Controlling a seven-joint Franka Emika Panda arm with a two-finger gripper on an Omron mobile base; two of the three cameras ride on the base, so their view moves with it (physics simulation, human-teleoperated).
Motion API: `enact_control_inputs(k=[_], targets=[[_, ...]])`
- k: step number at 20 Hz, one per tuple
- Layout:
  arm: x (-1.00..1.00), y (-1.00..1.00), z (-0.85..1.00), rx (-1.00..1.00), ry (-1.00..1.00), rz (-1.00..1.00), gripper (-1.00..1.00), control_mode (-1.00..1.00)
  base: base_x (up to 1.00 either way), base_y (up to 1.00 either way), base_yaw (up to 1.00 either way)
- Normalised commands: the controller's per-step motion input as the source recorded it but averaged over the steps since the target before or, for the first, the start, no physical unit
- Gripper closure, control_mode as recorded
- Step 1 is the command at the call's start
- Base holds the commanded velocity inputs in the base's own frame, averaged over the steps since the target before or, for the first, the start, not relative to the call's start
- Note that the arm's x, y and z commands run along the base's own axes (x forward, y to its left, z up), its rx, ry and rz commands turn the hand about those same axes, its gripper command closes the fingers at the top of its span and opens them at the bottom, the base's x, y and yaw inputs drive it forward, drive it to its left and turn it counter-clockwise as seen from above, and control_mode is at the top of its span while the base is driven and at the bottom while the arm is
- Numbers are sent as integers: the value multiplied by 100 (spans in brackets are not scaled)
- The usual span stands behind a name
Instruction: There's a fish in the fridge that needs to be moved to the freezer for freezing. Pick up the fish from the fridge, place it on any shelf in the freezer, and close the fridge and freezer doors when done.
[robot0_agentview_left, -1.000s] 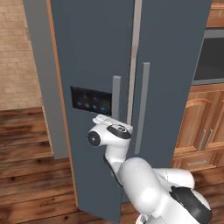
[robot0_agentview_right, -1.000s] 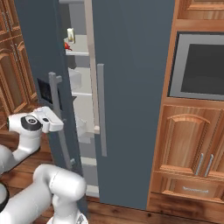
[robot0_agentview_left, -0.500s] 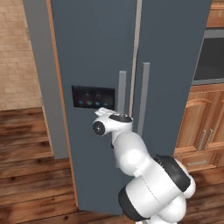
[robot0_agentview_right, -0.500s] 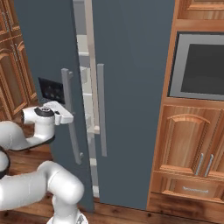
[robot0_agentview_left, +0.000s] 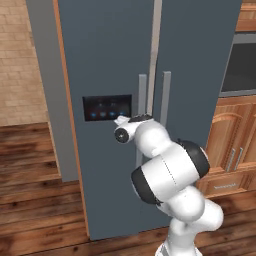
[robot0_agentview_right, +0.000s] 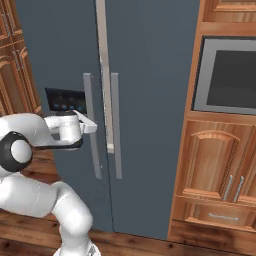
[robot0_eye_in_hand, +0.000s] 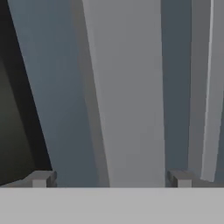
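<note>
Gripper (robot0_eye_in_hand: 109, 179), open, has pushed the freezer door (robot0_agentview_left: 107, 60) nearly shut.

- The white arm (robot0_agentview_left: 170, 175) rises from the base, folds at a dark elbow joint, and reaches forward at mid height.
- Its wrist (robot0_agentview_right: 62, 131) is turned level, with the hand pointing ahead.
- The gripper (robot0_eye_in_hand: 109, 178) has its jaws spread wide, the two dark fingertips (robot0_eye_in_hand: 41, 178) far apart, the freezer door's handle between them.

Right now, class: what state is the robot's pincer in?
Pincer: open, holding nothing, its tips either side of the freezer door's handle.
</note>
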Motion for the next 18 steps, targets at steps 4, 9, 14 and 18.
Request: enact_control_inputs(k=[4, 9, 14, 18], targets=[[45, -11, 0, 0, 0, 0, -100, -100, 0, 0, 0], [39, -9, 0, 0, 0, 0, -100, -100, 0, 0, 0], [43, -1, 0, 0, 0, 0, -100, -100, 0, 0, 0], [34, 0, 0, 0, 0, 0, -100, -100, 0, 0, 0]])
